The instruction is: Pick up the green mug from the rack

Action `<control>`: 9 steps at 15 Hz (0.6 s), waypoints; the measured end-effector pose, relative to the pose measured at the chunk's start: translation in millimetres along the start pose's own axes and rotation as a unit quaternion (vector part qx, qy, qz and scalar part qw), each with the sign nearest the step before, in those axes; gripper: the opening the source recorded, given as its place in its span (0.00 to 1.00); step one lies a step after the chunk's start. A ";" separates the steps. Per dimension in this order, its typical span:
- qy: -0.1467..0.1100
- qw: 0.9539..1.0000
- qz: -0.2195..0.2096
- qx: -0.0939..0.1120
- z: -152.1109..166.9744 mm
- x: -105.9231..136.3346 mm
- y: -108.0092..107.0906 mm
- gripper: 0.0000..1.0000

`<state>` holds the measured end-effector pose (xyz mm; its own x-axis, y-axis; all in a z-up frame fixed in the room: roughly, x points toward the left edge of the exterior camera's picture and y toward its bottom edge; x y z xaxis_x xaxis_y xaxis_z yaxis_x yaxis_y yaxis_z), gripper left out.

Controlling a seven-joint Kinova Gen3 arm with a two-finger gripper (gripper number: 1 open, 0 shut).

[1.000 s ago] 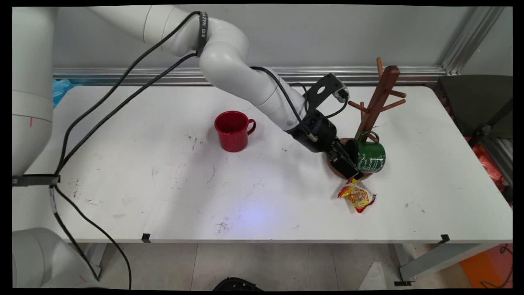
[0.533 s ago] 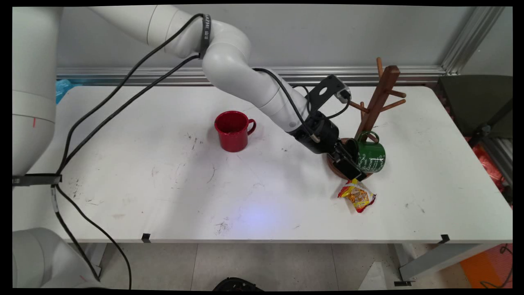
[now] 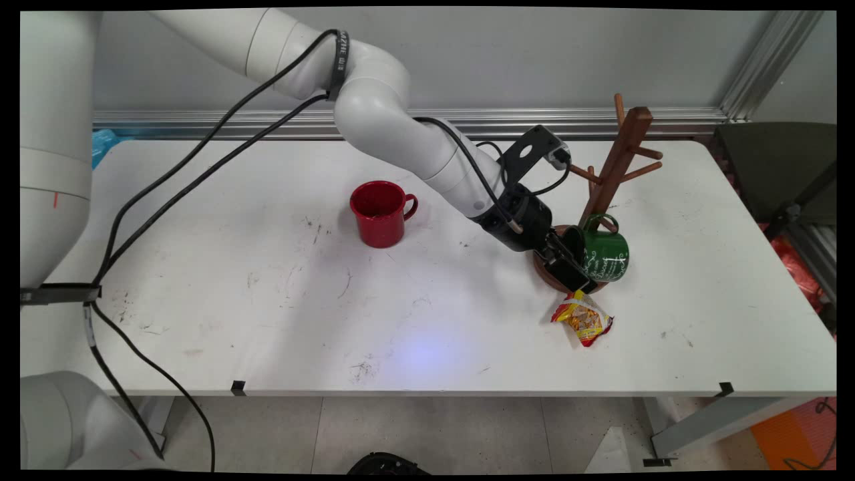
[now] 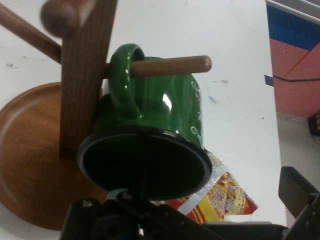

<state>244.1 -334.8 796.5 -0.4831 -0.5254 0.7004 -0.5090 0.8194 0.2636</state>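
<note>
Pincer (image 3: 572, 267) crept slightly down-right at green mug (image 3: 603, 255) on wooden rack (image 3: 618, 164); mug unmoved.

White arm (image 3: 374, 113), smooth rounded tubular links. Black wrist section (image 3: 518, 220), black bracket with a round hole above it. Black claw (image 3: 568, 267), black linkage. Two black cables (image 3: 200, 153) run along the arm, black strap around one link. Small red mark on left link.
</note>
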 end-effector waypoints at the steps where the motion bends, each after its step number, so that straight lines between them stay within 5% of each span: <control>1: 0.002 1.000 -0.001 0.001 0.9 -0.6 -0.7 1.00; 9: 0.011 1.000 -0.006 0.010 5.1 -6.8 -5.3 1.00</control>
<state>246.4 -336.7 786.9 -0.4618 -0.5293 0.7118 -0.5280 0.8088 0.2588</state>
